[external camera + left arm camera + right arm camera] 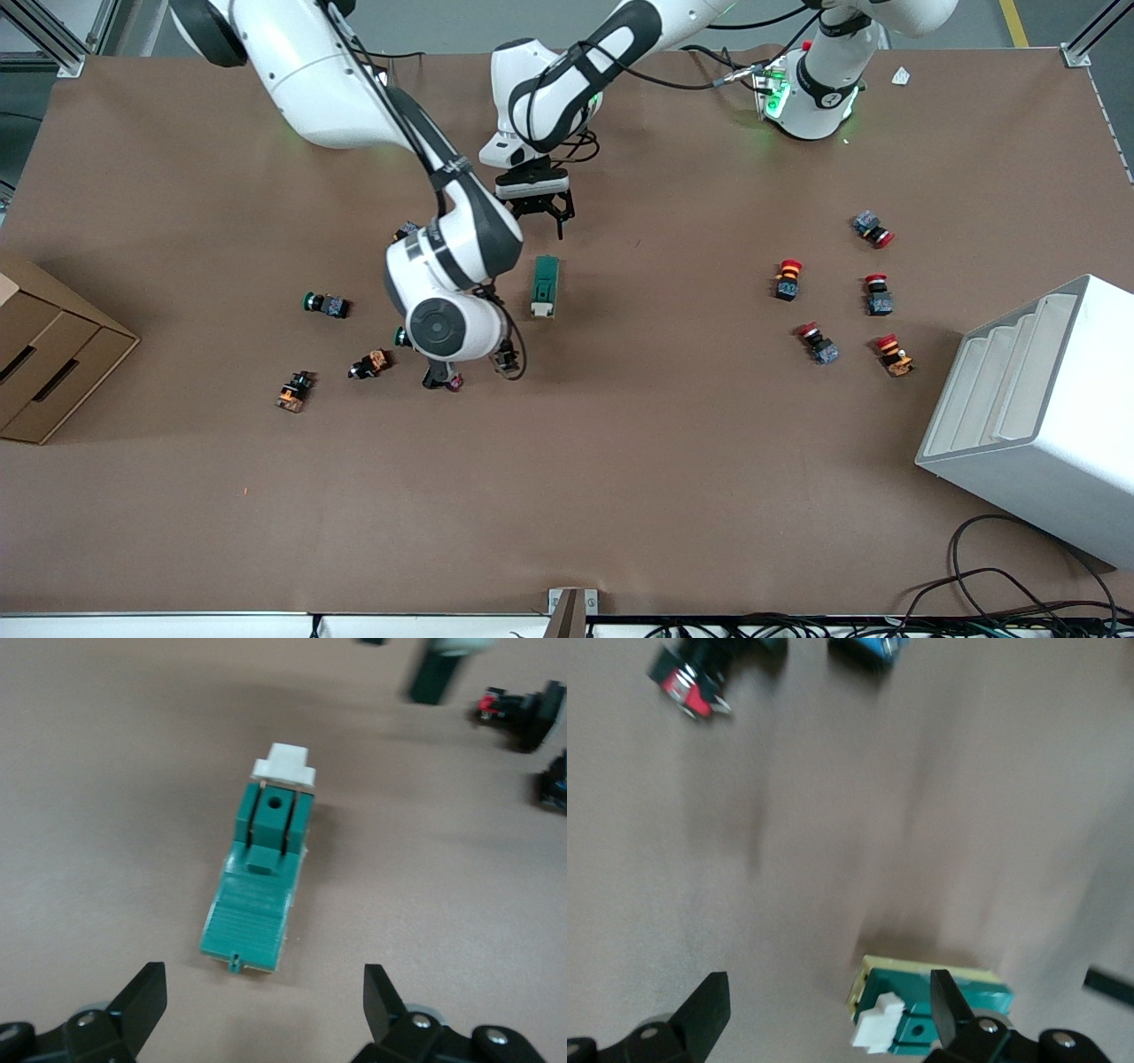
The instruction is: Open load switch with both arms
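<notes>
Since both the left gripper (264, 999) and the right gripper (829, 1007) hover spread and the load switch (544, 285) lies loose, apparently off-centre under the right one, a lopsided pinch could skid it away.

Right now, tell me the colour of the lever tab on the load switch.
White, on the dark green load switch; its lever tab shows best in the left wrist view.

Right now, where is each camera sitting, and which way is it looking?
Front view: high across the table, facing both arms, showing the left pincer, the right pincer and the load switch lying on the table.
Left wrist view: on the left arm's wrist, looking down past its open pincer at the load switch.
Right wrist view: on the right arm's wrist, looking down past its open pincer at the load switch.
All three views share the load switch.
</notes>
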`<state>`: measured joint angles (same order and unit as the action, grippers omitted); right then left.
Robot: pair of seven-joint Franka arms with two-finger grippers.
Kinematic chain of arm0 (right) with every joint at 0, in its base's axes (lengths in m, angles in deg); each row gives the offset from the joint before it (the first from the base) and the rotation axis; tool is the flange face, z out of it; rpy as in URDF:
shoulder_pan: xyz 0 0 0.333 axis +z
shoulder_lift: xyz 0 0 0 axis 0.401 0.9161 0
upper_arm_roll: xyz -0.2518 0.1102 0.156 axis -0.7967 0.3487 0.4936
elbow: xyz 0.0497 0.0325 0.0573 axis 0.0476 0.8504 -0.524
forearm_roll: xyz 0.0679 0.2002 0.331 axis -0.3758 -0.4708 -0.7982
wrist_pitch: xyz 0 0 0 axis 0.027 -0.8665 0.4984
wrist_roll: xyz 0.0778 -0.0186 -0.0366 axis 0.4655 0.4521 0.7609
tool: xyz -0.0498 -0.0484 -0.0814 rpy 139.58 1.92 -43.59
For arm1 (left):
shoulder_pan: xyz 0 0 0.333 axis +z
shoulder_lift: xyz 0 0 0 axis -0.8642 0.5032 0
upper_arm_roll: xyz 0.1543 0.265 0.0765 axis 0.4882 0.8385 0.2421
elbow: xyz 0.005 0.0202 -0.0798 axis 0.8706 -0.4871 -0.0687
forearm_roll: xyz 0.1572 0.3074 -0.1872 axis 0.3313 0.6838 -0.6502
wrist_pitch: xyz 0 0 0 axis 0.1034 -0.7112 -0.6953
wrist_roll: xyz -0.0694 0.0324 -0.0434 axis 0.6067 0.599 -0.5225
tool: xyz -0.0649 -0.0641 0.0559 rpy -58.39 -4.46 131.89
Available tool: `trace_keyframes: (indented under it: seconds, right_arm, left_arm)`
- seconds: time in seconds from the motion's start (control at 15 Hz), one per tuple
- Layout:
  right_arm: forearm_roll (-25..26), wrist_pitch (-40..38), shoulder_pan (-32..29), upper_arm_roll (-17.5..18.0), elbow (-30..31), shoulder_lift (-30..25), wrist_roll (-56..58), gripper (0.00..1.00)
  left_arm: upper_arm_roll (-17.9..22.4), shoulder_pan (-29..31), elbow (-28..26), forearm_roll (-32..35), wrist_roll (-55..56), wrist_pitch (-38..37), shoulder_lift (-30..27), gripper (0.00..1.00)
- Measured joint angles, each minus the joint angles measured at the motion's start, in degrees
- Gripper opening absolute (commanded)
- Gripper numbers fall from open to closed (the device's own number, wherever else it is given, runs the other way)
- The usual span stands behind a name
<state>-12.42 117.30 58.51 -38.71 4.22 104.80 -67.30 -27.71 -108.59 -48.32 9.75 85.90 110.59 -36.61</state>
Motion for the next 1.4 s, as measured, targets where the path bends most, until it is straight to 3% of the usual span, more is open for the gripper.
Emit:
trace_keyframes:
  seconds: [0.27,0.6,1.4]
  right_arm:
    - [0.0,2.2,2.4,0.0,-0.3,1.8,-9.1,1.00]
    - [0.0,2.0,5.0,0.0,-0.5,3.1,-13.7,1.00]
    - [0.0,-10.9,6.7,0.1,-5.5,3.9,-14.4,1.00]
  left_arm:
    - [0.1,-0.6,-2.2,12.2,4.3,-2.4,2.6,0.98]
    - [0.3,-0.6,-5.2,20.4,10.0,-4.6,3.0,0.98]
    - [0.4,-3.2,-5.4,29.2,17.8,-12.2,6.8,0.98]
